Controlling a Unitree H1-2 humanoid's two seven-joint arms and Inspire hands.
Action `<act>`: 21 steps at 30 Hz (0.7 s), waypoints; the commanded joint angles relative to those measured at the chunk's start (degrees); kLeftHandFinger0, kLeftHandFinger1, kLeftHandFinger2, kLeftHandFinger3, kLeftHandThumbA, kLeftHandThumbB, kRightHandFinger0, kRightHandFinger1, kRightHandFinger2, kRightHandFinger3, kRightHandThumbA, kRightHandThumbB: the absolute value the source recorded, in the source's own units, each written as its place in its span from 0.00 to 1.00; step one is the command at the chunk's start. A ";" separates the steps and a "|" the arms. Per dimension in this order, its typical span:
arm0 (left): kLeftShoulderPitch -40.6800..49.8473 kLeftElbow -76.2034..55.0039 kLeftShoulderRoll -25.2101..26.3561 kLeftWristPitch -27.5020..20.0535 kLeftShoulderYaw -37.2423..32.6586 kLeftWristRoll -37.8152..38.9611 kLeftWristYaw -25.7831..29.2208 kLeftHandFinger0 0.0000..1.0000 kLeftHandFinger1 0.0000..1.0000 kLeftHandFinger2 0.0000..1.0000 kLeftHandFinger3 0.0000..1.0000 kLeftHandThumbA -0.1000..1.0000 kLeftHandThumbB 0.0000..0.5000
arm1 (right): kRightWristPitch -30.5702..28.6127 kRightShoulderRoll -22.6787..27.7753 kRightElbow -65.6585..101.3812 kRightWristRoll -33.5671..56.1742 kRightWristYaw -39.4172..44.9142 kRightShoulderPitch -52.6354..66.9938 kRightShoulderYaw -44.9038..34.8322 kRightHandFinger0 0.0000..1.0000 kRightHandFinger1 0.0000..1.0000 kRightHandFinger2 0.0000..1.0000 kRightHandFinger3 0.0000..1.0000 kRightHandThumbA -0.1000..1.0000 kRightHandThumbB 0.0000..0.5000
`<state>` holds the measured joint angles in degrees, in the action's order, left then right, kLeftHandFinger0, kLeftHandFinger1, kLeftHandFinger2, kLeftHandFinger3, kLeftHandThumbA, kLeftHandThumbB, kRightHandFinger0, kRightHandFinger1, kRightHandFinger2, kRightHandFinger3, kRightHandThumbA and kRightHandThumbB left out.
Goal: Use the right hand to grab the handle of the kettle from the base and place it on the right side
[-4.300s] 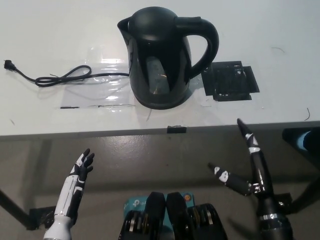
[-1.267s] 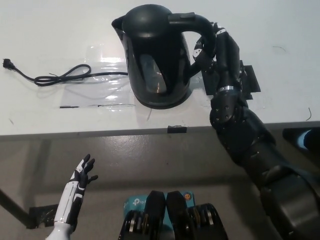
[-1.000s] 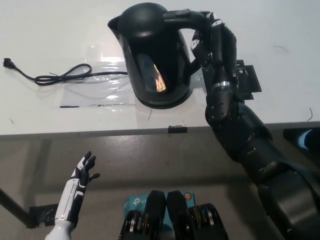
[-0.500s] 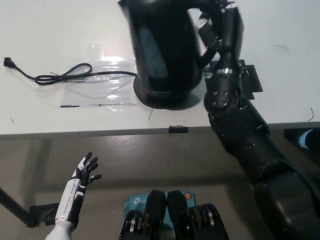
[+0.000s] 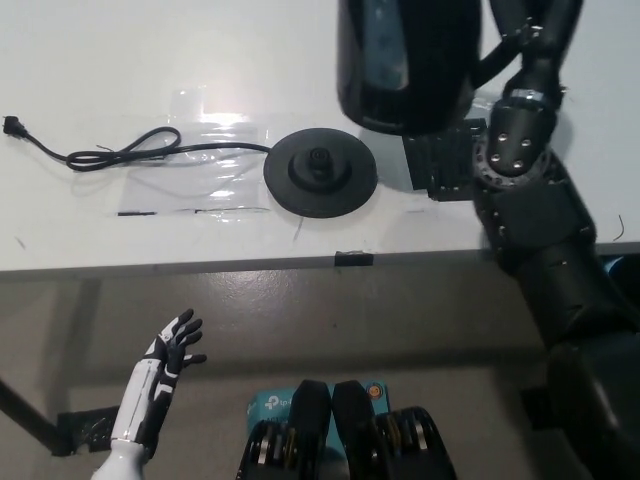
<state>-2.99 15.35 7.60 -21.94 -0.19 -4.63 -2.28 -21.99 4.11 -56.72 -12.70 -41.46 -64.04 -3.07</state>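
The black kettle (image 5: 405,60) hangs in the air at the top of the head view, lifted off its round black base (image 5: 320,174) and above the black taped square (image 5: 445,160). My black right hand (image 5: 530,30) is shut on the kettle's handle at the top right, partly cut off by the frame edge. The base sits bare on the white table (image 5: 150,60) with its cord (image 5: 130,152) running left. My white left hand (image 5: 165,365) rests open below the table's front edge at lower left.
A clear taped sheet (image 5: 215,150) lies under the base and cord. The cord's plug (image 5: 15,127) lies at the far left. A small black tape mark (image 5: 352,258) sits on the table's front edge.
My right hand closed on the kettle's handle, lifted the kettle off the base and carried it up and to the right. The base now shows uncovered. The left hand stays low.
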 commanded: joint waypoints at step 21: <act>1.02 -1.57 -0.28 -1.35 -0.34 1.37 -0.79 0.77 0.89 0.89 0.92 0.97 1.00 | -4.94 10.12 -13.60 -1.17 -9.05 -4.42 8.42 0.00 0.00 0.39 0.41 0.01 0.03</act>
<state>-2.23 15.34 7.23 -21.96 -0.21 -4.55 -2.31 -21.99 12.10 -71.68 -13.25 -45.21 -63.40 4.13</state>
